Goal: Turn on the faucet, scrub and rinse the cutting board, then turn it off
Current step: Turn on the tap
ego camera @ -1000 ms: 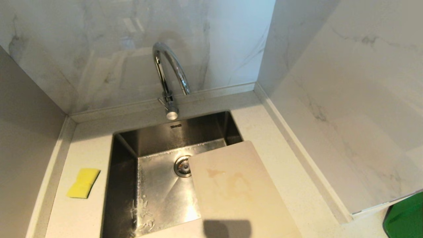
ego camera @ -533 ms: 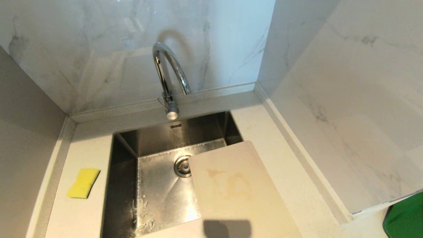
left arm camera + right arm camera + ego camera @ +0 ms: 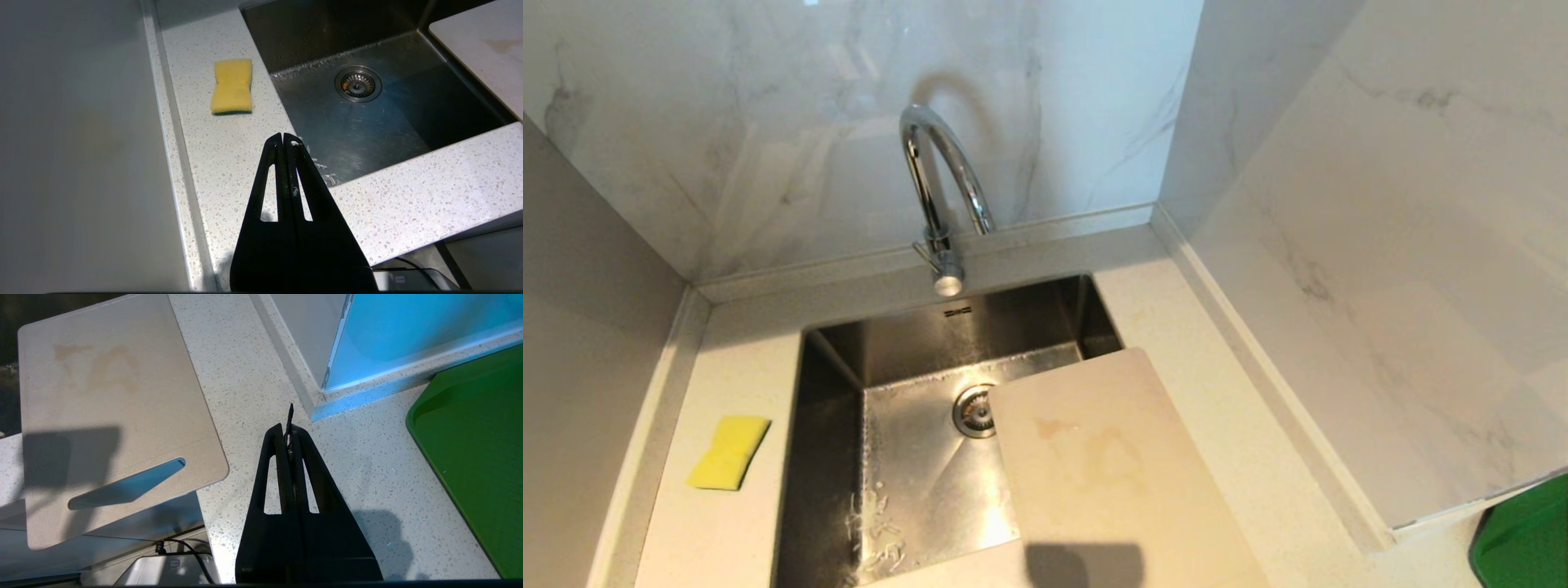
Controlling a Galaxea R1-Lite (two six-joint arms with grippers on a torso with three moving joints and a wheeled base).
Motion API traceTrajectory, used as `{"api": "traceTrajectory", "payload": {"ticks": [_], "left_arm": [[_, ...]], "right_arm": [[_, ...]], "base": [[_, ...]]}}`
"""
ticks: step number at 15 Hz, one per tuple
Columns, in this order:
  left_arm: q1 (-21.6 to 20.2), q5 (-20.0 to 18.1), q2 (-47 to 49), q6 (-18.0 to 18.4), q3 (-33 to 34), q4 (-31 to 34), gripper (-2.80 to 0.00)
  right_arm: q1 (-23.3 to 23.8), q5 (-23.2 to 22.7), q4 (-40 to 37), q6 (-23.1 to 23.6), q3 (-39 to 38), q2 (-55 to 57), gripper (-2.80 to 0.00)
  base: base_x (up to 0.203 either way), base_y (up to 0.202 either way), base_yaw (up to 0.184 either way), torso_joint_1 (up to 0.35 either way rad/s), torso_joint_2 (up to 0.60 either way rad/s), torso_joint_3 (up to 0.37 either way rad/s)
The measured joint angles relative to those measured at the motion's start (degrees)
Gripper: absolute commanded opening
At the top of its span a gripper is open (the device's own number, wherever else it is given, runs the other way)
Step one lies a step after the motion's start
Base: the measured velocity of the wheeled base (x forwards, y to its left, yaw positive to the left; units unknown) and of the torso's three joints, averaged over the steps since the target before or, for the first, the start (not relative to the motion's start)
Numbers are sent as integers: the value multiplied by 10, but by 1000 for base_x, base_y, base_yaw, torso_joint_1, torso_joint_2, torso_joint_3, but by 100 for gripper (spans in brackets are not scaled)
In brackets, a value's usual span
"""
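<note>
Tools closed, empty | cutting board (image 3: 1107, 465): cream, yellow-stained, overhanging sink (image 3: 915, 474)

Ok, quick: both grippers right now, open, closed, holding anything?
Left gripper: closed, holding nothing.
Right gripper: closed, holding nothing.

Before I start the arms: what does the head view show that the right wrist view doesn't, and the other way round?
Head view only: the faucet, no water running; the sink with its drain; the yellow sponge on the counter left of the sink. Right wrist view only: the right pincer, shut and empty above the counter, and the cutting board's slot handle, at the end overhanging the counter's front edge. Both: the stained cutting board, the speckled counter and the green tray.
</note>
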State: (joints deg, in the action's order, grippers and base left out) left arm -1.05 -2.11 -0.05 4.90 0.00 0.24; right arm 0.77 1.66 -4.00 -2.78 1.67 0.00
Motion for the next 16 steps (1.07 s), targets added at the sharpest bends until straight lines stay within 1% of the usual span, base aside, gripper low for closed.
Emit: {"api": "traceTrajectory", "payload": {"ticks": [5,6,9,11,13,16], "left_arm": [[0,1,0,-1,0,0,-280],[0,1,0,-3,-1,6,-280],[0,0,5,3,-16,50,-280],[0,-4,16,18,-23,57,-280],[0,-24,31,46,-37,59,-280],[0,-63,94,59,-77,63,-280]], "right_arm": [[0,0,0,0,0,0,-280],[0,0,0,0,0,0,-280],[0,0,0,0,0,0,-280],[0,0,0,0,0,0,-280],[0,0,0,0,0,0,-280],[0,-1,0,0,0,0,-280]], "base": [[0,0,0,0,0,0],[0,0,0,0,0,0],[0,0,0,0,0,0],[0,0,0,0,0,0],[0,0,0,0,0,0],[0,0,0,0,0,0]]}}
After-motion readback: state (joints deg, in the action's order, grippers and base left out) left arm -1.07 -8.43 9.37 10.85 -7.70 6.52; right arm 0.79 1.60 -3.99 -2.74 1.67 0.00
